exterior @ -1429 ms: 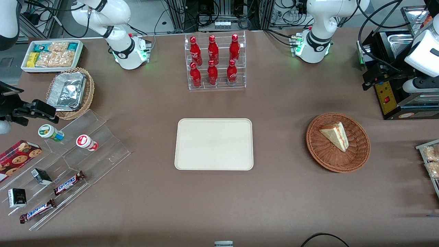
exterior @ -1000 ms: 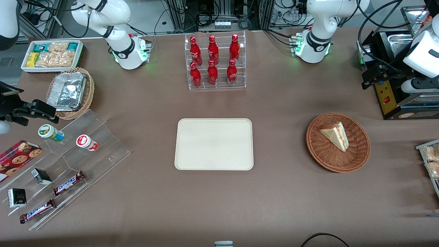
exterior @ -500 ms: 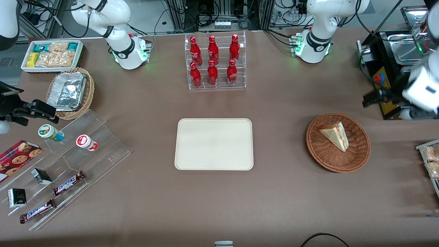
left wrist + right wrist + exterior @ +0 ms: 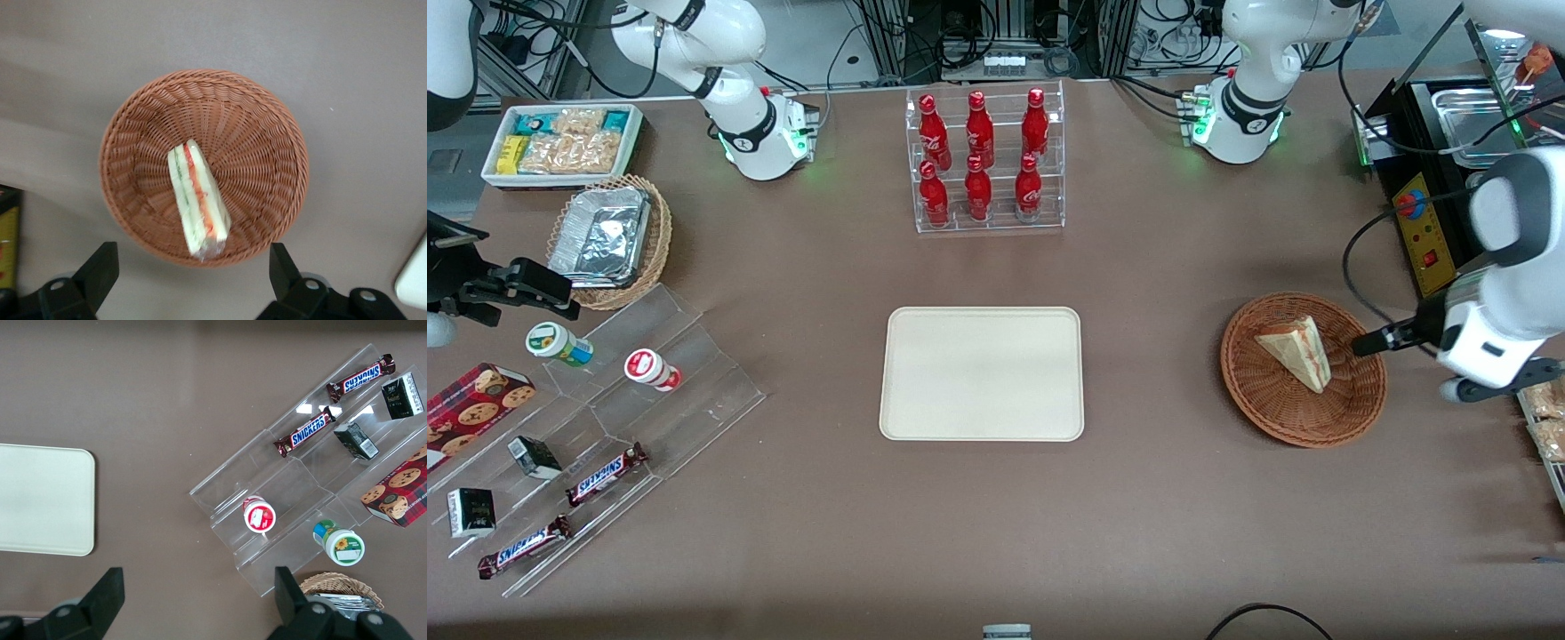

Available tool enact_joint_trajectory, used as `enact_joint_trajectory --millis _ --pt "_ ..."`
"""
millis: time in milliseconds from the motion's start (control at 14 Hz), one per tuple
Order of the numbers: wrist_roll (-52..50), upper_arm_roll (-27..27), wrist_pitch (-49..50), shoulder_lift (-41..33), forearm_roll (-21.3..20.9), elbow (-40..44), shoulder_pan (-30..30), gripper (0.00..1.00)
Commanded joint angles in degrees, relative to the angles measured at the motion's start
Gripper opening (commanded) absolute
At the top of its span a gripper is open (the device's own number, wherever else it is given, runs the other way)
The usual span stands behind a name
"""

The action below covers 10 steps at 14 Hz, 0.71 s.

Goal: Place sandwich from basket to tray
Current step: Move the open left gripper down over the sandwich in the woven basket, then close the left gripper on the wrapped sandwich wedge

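The gripper (image 4: 190,280) hovers above the basket (image 4: 280,140), jaws spread wide to straddle the sandwich (image 4: 197,200) lying inside. The tray (image 4: 982,373) sits well apart, mid-bench.

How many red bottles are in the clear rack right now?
6 red bottles, all upright in the clear rack, farther from the front camera than the tray: three in the upper row, three in the lower. None looks hidden. The gripper hangs open above the basket.
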State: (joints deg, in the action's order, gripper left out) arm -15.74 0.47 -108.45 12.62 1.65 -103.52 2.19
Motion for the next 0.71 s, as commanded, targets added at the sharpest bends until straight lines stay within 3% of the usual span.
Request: enact_joint_trajectory --millis 0,643 --pt "-10.41 -0.21 -4.04 2.48 0.63 -2.65 -1.05 1.0" --pt "-19.06 -0.21 -11.52 5.74 1.07 -11.53 0.01 1.0"
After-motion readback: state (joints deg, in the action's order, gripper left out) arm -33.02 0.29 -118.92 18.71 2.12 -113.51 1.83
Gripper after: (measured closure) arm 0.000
